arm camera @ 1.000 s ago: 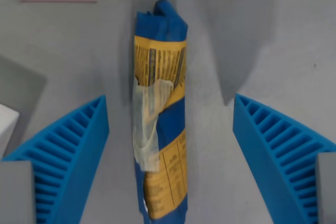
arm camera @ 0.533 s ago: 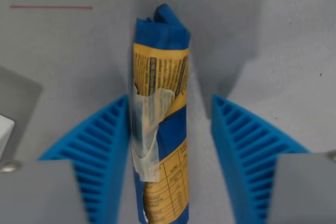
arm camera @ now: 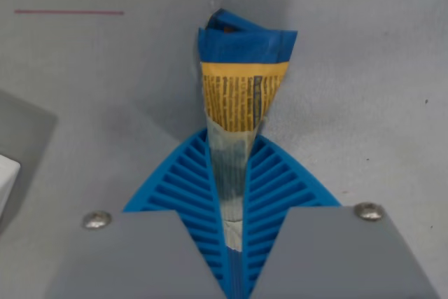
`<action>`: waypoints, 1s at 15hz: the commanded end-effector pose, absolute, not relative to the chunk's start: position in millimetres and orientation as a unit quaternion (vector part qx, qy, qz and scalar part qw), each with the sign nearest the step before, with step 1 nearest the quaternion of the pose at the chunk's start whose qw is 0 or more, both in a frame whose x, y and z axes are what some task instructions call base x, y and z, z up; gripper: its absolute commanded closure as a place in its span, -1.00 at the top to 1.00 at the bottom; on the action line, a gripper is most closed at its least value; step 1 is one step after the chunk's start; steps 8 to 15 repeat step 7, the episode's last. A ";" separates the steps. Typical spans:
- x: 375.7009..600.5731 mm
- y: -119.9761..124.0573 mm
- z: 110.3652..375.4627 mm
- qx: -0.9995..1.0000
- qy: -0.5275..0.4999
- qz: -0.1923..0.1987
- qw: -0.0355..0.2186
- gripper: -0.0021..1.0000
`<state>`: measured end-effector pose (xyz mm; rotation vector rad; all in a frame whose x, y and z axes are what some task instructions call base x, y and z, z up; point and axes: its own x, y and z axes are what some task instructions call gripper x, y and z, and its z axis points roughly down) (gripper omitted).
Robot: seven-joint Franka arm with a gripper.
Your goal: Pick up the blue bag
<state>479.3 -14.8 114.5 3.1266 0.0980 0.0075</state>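
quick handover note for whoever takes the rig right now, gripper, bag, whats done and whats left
Gripper: shut on the blue bag, ribbed fingers pinching its taped middle thin.
Bag: upper end fans out beyond the fingertips; the grey table lies behind it.
Done: grasp made.
Left: whether the bag is off the table cannot be told from this view; lift and check it holds.

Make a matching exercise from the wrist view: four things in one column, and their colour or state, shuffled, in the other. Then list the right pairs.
Things:
1. blue bag
2. gripper
3. line on the table
4. screws

States:
A. thin and red
B. shut on the bag
C. silver, on the grey mounts
D. pinched narrow at its lower part

Pairs: 1-D, 2-B, 3-A, 4-C
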 end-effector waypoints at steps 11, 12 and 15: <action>464.9 -19.4 144.9 0.998 0.042 0.036 -0.029 -1.00; 464.9 -19.4 144.9 0.998 0.042 0.036 -0.029 -1.00; 464.9 -19.4 144.9 0.998 0.042 0.036 -0.029 -1.00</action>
